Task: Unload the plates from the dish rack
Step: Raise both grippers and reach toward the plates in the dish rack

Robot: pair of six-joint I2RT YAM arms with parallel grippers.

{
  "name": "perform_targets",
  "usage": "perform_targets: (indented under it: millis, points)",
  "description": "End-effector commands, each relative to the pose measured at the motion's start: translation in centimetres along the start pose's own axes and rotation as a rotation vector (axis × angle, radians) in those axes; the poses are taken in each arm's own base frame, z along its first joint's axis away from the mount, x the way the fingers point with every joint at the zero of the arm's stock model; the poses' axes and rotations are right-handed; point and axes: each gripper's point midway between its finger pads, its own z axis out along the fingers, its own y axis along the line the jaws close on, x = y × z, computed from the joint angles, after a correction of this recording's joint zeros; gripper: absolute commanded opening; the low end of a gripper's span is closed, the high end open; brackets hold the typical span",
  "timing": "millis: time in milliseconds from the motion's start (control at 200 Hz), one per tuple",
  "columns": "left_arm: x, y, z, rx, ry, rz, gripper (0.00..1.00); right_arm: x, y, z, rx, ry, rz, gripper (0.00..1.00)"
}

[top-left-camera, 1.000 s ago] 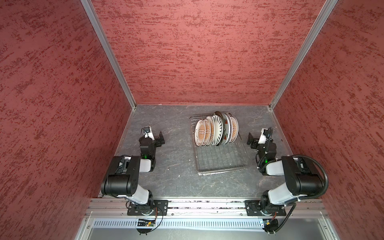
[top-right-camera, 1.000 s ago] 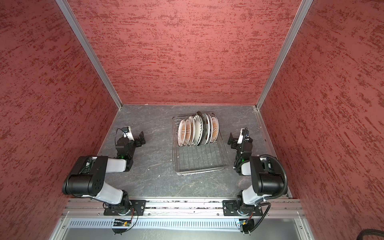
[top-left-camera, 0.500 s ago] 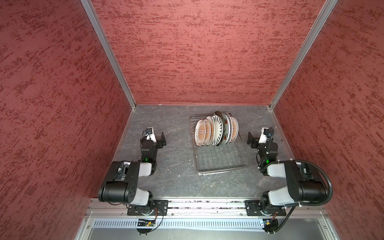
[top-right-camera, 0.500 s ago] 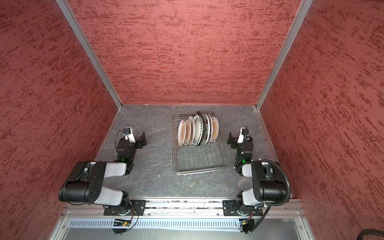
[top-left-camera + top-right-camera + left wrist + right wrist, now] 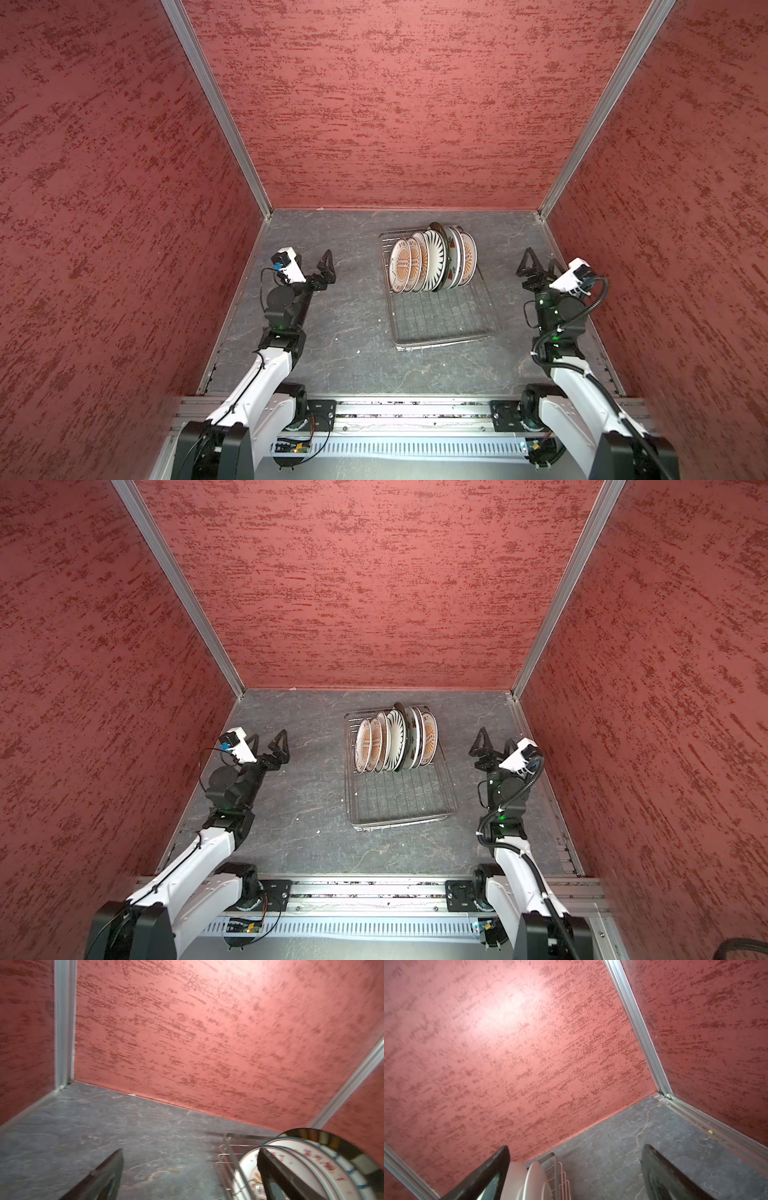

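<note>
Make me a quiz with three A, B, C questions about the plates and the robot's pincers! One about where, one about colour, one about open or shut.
1. Where in the rack do the plates stand?
A) far end
B) near end
C) all along it

2. What colour are the walls?
A) blue
B) red
C) green

3. The left pincer and right pincer are:
A) both open, empty
B) both shut on plates
C) one open, one shut

Answers:
1 A: the rack's near part is bare.
2 B: all three walls are mottled red.
3 A: in both wrist views the jaws stand wide apart, holding nothing.
</note>
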Motion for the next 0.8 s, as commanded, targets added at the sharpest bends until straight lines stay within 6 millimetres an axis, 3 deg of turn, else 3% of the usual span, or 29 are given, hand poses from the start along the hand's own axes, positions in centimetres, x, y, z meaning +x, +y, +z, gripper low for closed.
perform_targets:
  millis: [0, 65, 125, 281, 511, 656, 792]
  points:
    - [1.1, -1.2, -0.8, 0.058, 0.068, -0.263, 0.99, 0.6, 2.5, -1.2, -0.146, 0.046, 0.109, 0.99]
    - [1.5, -1.0, -1.5, 0.078, 0.034, -0.365, 1.0, 0.1, 1.7, -1.6, -0.116, -0.006, 0.187, 0.99]
    - [1.2, -1.6, -2.0, 0.133, -0.006, -0.386, 0.99, -0.2, 2.4, -1.1, -0.138, 0.011, 0.183, 0.99]
    - [0.8, -2.8, -1.3, 0.149, 0.042, -0.362, 0.99, 1.1, 5.4, 1.7, -0.241, 0.177, 0.171, 0.99]
    - [2.2, -4.1, 0.1, 0.119, 0.072, -0.415, 1.0, 3.6, 7.7, 5.8, -0.231, 0.383, 0.146, 0.97]
    - [3.6, -8.5, 1.3, 0.135, 0.135, -0.234, 0.99, 5.3, 9.2, 7.3, -0.202, 0.439, 0.099, 0.92]
    - [4.5, -11.8, 2.0, 0.245, 0.205, -0.216, 1.0, 6.8, 12.0, 7.9, -0.169, 0.496, -0.018, 0.81]
